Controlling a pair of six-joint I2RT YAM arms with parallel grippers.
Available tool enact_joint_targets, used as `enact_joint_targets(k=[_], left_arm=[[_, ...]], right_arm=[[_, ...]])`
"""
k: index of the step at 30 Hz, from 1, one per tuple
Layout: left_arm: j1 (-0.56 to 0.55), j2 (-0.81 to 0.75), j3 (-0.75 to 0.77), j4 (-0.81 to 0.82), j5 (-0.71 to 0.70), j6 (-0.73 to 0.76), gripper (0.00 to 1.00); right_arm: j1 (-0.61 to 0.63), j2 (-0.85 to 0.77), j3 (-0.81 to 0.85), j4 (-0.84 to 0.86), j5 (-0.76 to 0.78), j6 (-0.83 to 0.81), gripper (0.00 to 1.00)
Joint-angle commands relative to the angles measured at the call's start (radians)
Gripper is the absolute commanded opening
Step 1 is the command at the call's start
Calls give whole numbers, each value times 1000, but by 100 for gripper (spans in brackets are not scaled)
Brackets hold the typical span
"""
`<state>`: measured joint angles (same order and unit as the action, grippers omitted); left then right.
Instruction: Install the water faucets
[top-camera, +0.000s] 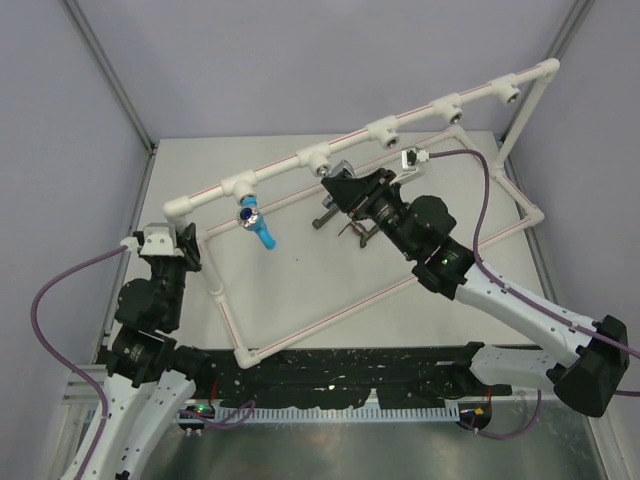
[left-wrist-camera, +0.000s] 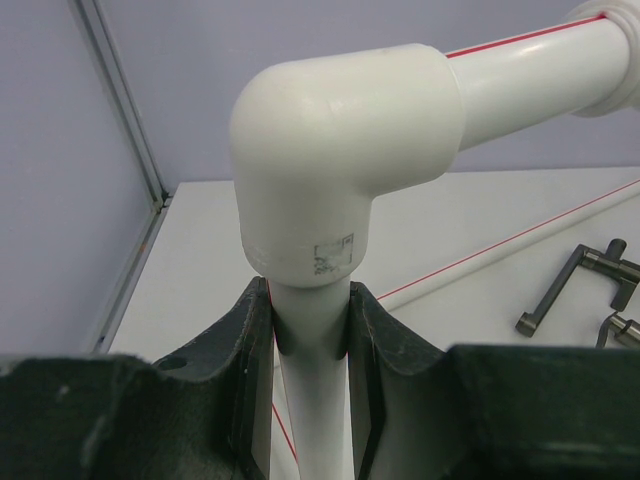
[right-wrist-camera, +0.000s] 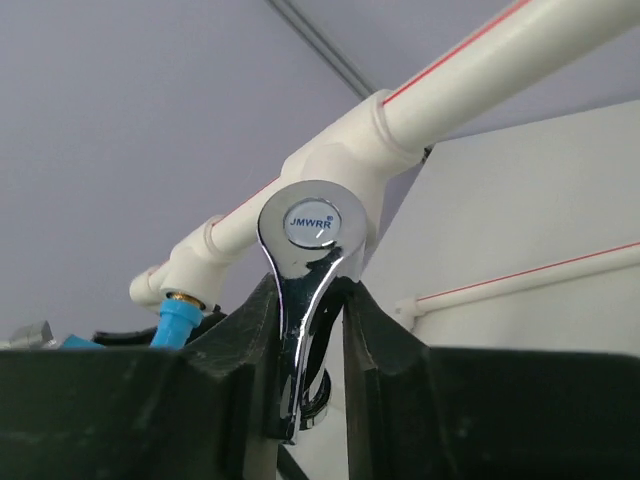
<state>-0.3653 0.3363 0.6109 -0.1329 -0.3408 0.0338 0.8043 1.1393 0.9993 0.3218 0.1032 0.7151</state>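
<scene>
Right pincer (right-wrist-camera: 305, 305) is clamped on the chrome tap (right-wrist-camera: 298, 270), one finger on each side of its flat lever. The round blue-badged cap sticks up above the fingertips. The tap sits right in front of the second tee (right-wrist-camera: 335, 160) of the white pipe frame (top-camera: 440, 105). Can't tell if the thread is in the socket (it's hidden behind the lever). Right arm (top-camera: 500, 295) reaches long and diagonal from the near right corner, with the wrist up by the top rail.

Blue tap (top-camera: 260, 228) hangs from the first tee (top-camera: 240, 186), one fitting to the left of that pincer.

Left pincer (left-wrist-camera: 312, 330) is closed on the frame's upright pipe (left-wrist-camera: 312, 400), right under the corner elbow (left-wrist-camera: 340, 170). Left arm (top-camera: 150, 300) is folded short, close to its base.

Two dark taps (left-wrist-camera: 552, 288) lie on the counter (top-camera: 300, 290) under the right wrist, inside the frame's base rectangle and apart from the left pincer.
</scene>
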Motion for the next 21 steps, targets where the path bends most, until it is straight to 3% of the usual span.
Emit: enact_joint_targets(k=[1, 3, 6, 7, 10, 15, 17, 21], left_arm=[[-4, 15, -13, -51, 26, 34, 0], [-6, 13, -13, -51, 29, 34, 0], [-4, 12, -13, -50, 29, 34, 0], [-6, 10, -14, -48, 31, 32, 0], [-4, 9, -13, -50, 26, 34, 0], [-6, 6, -14, -50, 22, 37, 0], [-4, 9, -14, -48, 23, 34, 0], [-4, 10, -14, -51, 25, 34, 0]], right_arm=[[62, -19, -59, 154, 265, 327, 15], [88, -29, -90, 154, 369, 471, 6], [125, -24, -117, 141, 475, 685, 6], [143, -23, -122, 160, 495, 728, 8], [156, -33, -129, 201, 535, 666, 28], [136, -107, -218, 371, 549, 213, 51], [116, -166, -247, 341, 544, 51, 62], [84, -254, -249, 289, 399, -349, 68]])
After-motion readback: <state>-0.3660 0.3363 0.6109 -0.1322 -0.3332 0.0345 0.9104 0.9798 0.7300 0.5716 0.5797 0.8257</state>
